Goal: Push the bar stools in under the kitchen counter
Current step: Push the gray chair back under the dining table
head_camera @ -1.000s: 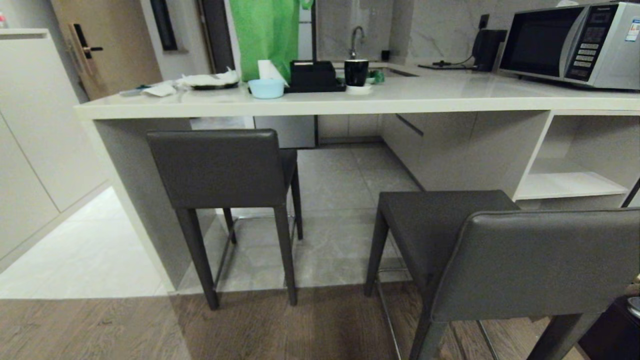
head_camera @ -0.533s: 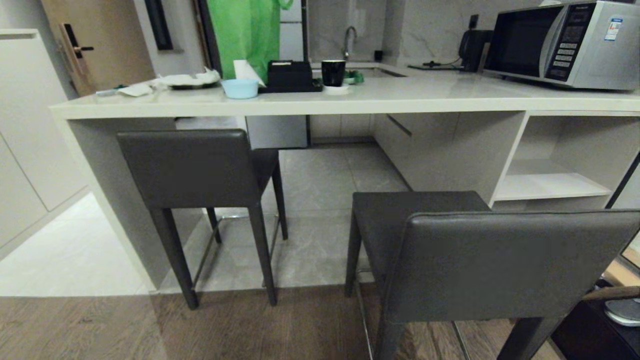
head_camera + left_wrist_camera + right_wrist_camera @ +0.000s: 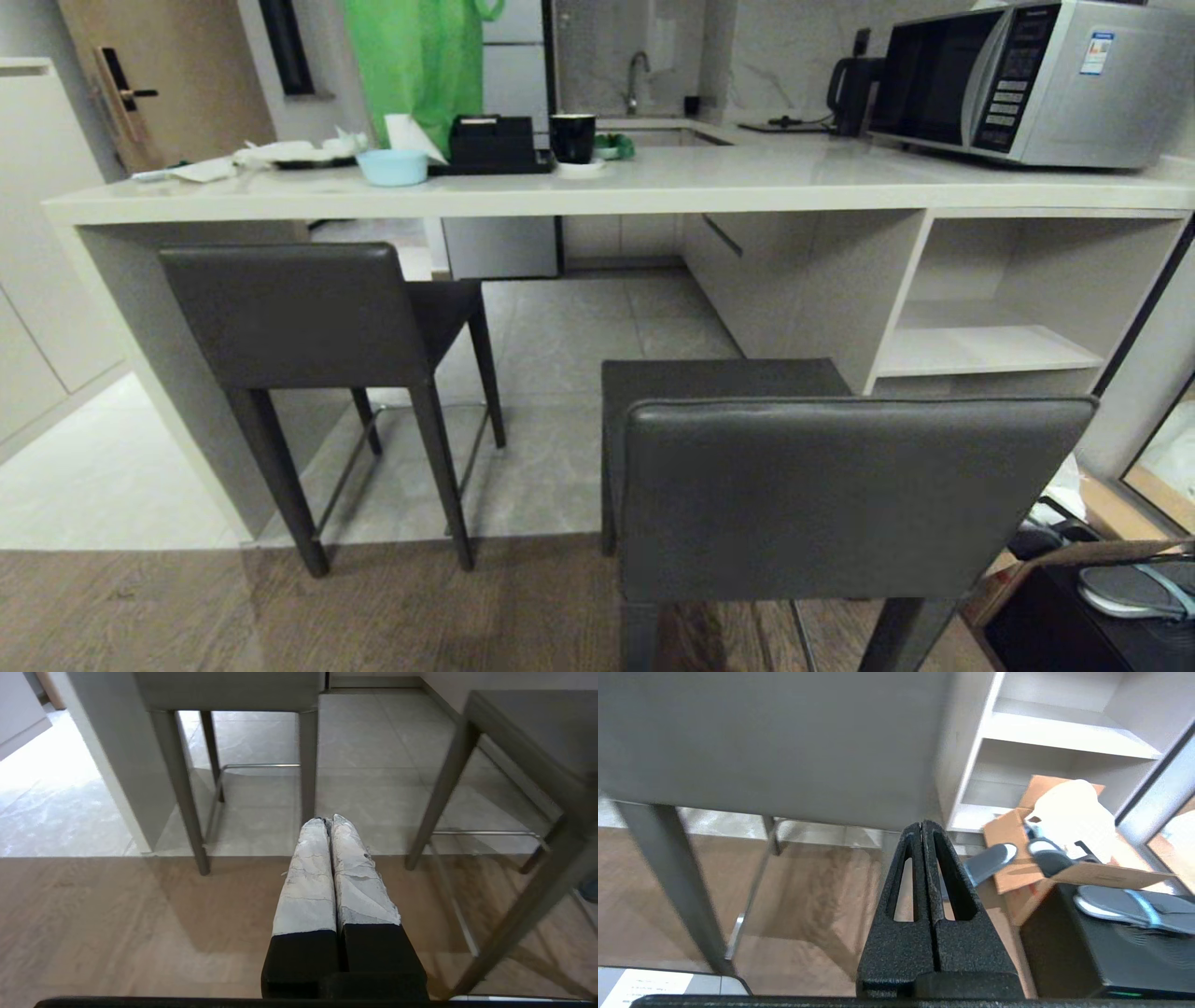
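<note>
Looking down from the head view: pale cream bench (image 3: 653, 191) running across, left stool (image 3: 308, 317) tucked partly beneath its slab beside the panel leg, right stool (image 3: 840, 495) standing well out from the bench edge on the wood floor, backrest toward the camera; on the bench top a microwave (image 3: 1027, 84), a black mug (image 3: 572, 138), a light blue bowl (image 3: 392, 166) and a green bag (image 3: 420, 65); open white shelves (image 3: 990, 345) under the right end; neither arm visible here. Seen from the left wrist view: left gripper (image 3: 327, 820) hanging low above the wood floor, white-wrapped jaws pressed together and holding nothing, near the left stool's legs and metal footrest bar (image 3: 259, 766), the right stool off to the side. Seen from the right wrist view: right gripper (image 3: 922, 823) with black jaws closed flat on each other, empty, pointing at the grey backrest of the right stool, a cardboard box (image 3: 1064, 858) near the shelves
</note>
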Robot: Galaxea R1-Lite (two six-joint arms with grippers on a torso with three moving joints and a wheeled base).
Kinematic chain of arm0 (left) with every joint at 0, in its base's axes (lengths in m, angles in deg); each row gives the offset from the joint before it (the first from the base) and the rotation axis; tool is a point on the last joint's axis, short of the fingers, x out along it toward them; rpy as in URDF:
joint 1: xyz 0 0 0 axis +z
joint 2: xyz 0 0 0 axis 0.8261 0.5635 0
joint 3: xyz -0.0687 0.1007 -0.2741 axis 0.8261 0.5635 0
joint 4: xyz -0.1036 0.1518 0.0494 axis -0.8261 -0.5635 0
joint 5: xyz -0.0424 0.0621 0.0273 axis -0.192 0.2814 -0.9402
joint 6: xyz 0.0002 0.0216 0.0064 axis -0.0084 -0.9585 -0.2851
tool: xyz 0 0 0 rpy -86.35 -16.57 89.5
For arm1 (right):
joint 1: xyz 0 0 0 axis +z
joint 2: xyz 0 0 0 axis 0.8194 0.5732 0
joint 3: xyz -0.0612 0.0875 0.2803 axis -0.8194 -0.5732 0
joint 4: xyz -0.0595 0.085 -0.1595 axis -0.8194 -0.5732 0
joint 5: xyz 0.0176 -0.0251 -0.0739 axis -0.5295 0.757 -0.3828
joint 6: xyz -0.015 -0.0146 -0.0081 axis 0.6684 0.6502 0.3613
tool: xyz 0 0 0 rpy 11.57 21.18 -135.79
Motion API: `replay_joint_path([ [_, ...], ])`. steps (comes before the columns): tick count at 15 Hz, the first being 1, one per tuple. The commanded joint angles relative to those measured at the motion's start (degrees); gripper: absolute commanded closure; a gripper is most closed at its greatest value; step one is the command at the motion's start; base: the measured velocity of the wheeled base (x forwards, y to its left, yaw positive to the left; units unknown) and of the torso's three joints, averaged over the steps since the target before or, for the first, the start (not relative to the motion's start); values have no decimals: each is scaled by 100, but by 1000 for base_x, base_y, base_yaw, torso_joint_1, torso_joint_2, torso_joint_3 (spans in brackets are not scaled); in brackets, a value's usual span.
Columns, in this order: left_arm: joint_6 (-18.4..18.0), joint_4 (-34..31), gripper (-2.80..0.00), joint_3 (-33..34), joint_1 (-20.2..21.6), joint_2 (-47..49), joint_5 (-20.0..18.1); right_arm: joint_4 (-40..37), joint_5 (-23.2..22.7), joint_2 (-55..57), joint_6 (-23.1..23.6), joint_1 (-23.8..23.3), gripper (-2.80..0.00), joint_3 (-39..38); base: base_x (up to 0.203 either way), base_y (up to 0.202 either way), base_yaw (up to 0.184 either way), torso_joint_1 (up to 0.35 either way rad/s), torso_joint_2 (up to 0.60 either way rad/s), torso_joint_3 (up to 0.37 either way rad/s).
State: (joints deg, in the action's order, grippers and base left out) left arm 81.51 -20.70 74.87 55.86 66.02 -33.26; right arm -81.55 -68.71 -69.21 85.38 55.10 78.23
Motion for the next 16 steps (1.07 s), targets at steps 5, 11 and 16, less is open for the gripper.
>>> replay_joint_path([
  [5,5,1,0,0,2,-9,1,0,-3,7,13,1,0,0,0,-195,1,3,4,3],
  [11,5,1,0,0,2,-9,1,0,-3,7,4,1,0,0,0,-194,3,6,1,3],
  [16,5,9,0,0,2,-9,1,0,-3,7,30,1,0,0,0,-179,2,2,2,4],
])
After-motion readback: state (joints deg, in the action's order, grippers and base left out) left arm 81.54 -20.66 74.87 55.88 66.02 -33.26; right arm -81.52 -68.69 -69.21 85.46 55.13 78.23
